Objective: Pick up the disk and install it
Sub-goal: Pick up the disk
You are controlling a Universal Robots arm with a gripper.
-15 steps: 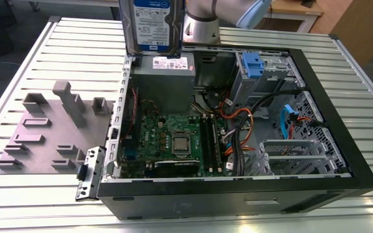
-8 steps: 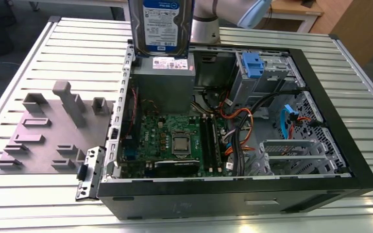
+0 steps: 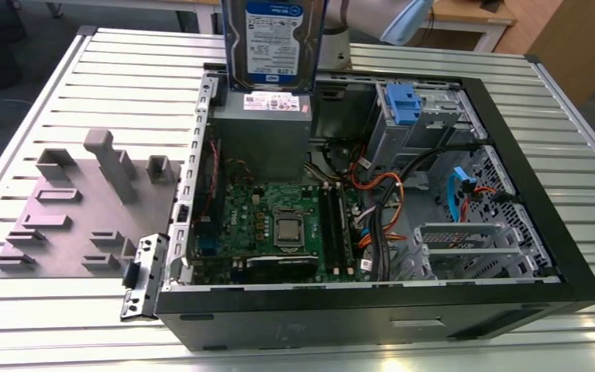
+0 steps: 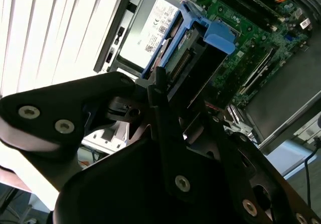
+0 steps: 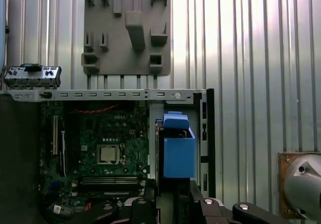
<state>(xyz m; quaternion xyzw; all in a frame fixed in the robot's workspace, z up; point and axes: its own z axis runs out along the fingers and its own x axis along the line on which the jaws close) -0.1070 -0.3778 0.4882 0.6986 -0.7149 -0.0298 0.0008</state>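
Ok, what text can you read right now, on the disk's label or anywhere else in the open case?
Blue-and-white label on the disk: print too small to read.
White sticker on the power supply: print and symbols too small to read.
Nothing can be quoted with confidence.

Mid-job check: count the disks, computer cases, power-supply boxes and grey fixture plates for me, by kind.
disk, held in the tool: 1
computer case: 1
power-supply box: 1
grey fixture plate: 1
Total: 4
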